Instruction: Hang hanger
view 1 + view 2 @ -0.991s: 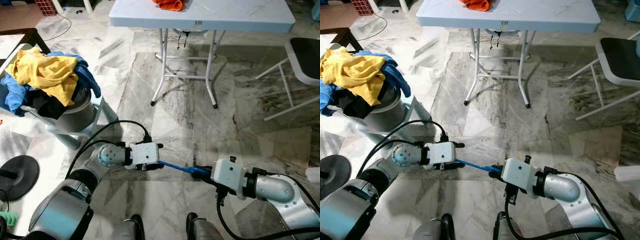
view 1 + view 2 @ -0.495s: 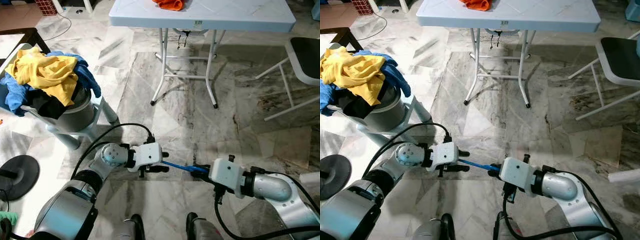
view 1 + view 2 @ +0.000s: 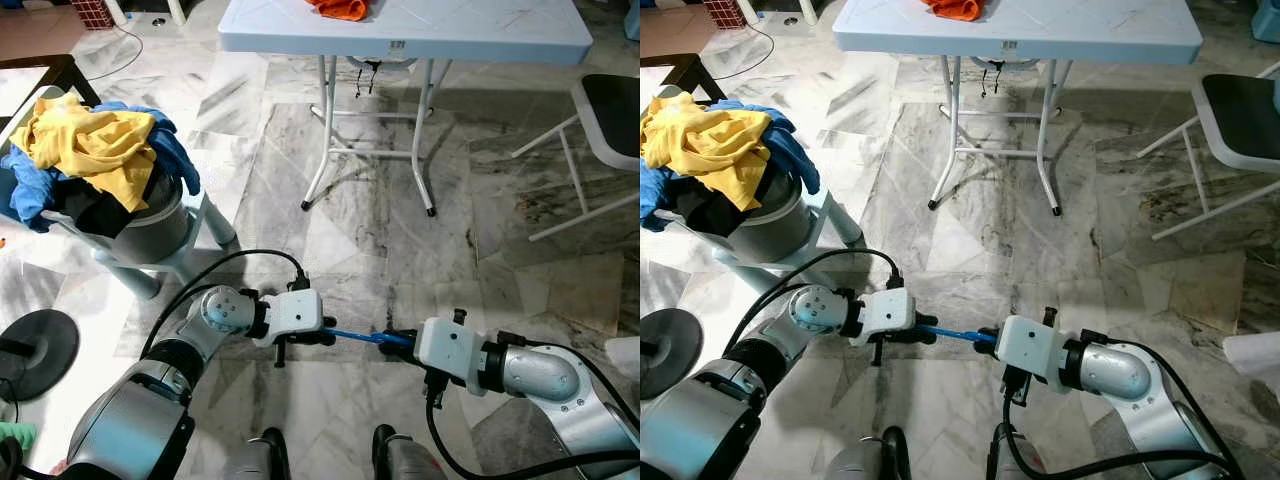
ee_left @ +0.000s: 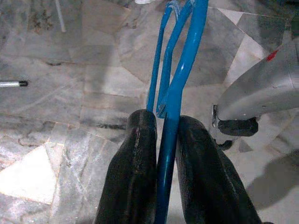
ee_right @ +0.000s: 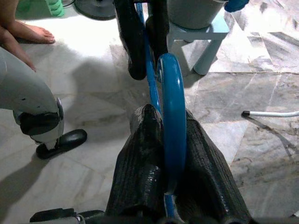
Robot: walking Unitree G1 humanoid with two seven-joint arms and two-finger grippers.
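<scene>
Sitting at the far left of the marble floor [image 3: 360, 230], a round black base [image 3: 35, 350] is lying flat. Just beyond it, a grey bucket [image 3: 155, 232] is resting on a pale stool [image 3: 150, 270] and carrying a heap of yellow and blue clothes [image 3: 90, 150].

Left gripper [image 3: 318, 332]: reaching rightward from the silver left arm, low before the robot; its two black fingers [image 4: 135, 172] are pinching narrowly on a thin blue hanger [image 3: 352, 336], with the blue rod passing between the pads.

Blue hanger: hanging level above the floor, spanning the short gap between the two grippers, held at both ends; in the left wrist view its thin bars are running away from the fingers toward the other arm.

Right gripper [image 3: 398, 342]: reaching leftward to meet the hanger's other end; its fingers [image 5: 135, 172] are closing tightly around the hanger's curved blue part.

A person's bare foot [image 5: 28, 31] is standing on the floor in the right wrist view.

A white folding table [image 3: 400, 30] is standing farther back at centre, bearing an orange cloth [image 3: 340, 9]. A white-framed chair [image 3: 600, 130] with a dark seat is standing at the far right.
</scene>
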